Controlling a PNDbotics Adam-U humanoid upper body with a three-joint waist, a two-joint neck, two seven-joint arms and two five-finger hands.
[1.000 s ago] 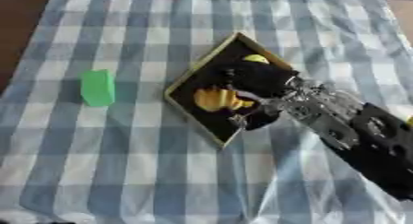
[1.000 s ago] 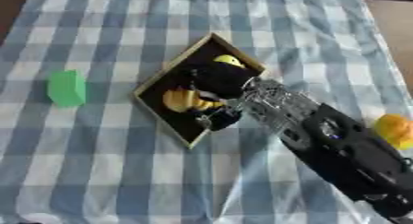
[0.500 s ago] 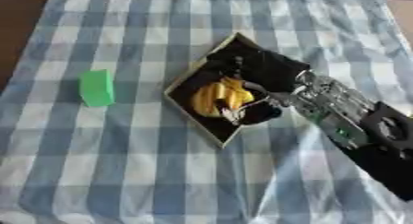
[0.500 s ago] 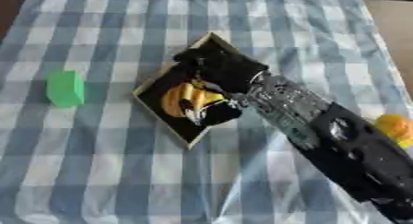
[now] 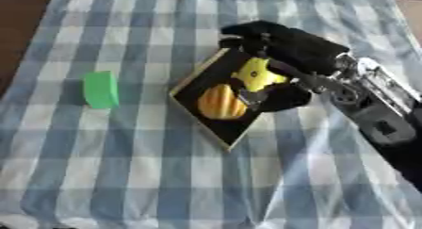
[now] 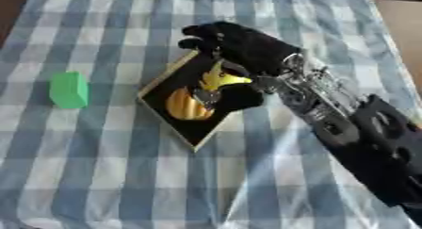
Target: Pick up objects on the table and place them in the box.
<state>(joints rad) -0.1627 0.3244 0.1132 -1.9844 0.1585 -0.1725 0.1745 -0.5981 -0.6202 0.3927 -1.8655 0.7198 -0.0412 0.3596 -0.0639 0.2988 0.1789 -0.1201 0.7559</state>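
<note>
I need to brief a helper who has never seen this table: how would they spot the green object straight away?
Start at the blue-and-white checked cloth, then find the dark, tan-rimmed box near its middle. The green block stands alone on the cloth to the box's left, the only green thing there and not in the box.

A blue checked tablecloth (image 5: pixel 124 167) carries a green block (image 5: pixel 101 89) and a box (image 5: pixel 211 124).

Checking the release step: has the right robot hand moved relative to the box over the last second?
Yes. The right robot hand has risen higher above the box; it was lower, over the near right side.
</note>
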